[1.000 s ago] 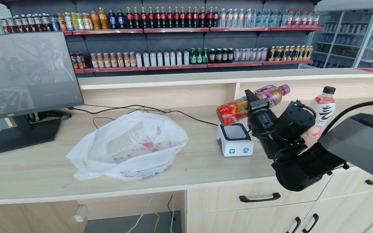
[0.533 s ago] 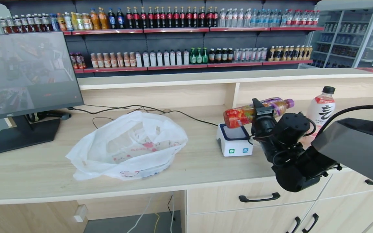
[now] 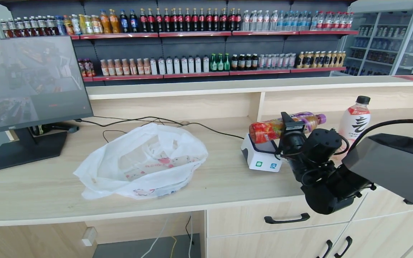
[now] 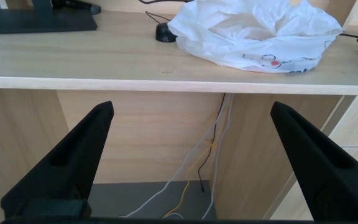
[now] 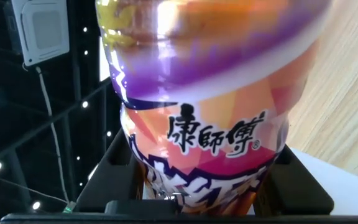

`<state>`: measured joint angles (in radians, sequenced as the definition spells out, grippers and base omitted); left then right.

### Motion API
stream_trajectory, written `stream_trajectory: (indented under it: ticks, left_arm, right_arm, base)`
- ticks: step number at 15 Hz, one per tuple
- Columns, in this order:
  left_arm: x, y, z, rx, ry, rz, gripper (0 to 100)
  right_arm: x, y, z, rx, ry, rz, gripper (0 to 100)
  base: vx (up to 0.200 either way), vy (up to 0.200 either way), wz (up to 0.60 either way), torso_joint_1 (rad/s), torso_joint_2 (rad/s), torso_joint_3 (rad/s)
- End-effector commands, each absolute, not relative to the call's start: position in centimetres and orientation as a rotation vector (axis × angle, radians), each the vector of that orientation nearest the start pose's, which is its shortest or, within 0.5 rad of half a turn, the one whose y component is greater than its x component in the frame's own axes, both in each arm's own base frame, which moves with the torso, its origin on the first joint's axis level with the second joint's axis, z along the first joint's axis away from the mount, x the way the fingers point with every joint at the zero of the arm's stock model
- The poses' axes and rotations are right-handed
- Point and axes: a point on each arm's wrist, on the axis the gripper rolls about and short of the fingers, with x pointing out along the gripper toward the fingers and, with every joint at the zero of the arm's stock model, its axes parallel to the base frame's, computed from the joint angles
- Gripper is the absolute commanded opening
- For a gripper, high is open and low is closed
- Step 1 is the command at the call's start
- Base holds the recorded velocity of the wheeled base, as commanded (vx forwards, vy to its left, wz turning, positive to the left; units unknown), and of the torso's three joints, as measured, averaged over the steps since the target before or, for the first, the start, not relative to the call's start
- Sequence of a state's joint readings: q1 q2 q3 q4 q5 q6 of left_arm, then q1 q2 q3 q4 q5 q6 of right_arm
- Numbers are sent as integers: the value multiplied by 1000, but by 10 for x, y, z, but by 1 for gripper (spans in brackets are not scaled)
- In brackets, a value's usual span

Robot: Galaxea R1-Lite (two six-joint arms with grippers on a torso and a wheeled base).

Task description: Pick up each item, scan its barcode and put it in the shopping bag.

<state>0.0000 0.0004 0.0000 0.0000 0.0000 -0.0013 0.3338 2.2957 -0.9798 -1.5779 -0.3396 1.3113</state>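
Since a second ago our right gripper has sunk with the juice bottle, and the scanner now sits slightly askew (nudged, it seems).

We see the wooden counter running beneath the right jaws. Our left gripper hangs below its front edge, jaws spread wide with nothing between them. The monitor stands well off to the left of the right jaws. The shopping bag lies slumped and open between the monitor and those jaws, and it is above and beyond the left jaws. A white bottle stands upright just to the right of the right jaws. Those jaws are clamped around the middle of the juice bottle, which lies sideways with its purple cap pointing right. The scanner sits just under it; whether they touch we cannot tell.
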Motion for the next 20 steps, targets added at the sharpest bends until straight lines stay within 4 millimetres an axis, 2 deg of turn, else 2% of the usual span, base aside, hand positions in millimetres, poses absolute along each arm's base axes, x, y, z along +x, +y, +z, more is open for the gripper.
stream_trajectory:
  ticks: [1,6,13,16,20]
  left_arm:
    - [-23,0,75,-2,0,0,100]
    - [-23,0,75,-2,0,0,100]
    - [-23,0,75,-2,0,0,100]
    - [-23,0,75,-2,0,0,100]
    - [-23,0,75,-2,0,2,100]
  right_arm:
    - [393,128,100,1389,-210,155,0]
    - [384,125,132,1395,-269,206,0]
    - [385,126,127,1380,-256,198,0]
    - [385,132,116,1380,-227,188,0]
    - [382,139,117,1382,-216,202,0]
  base:
    - [0,0,0,0,0,0]
    - [0,0,0,0,0,0]
    - [0,0,0,0,0,0]
    - [0,0,0,0,0,0]
    - [0,0,0,0,0,0]
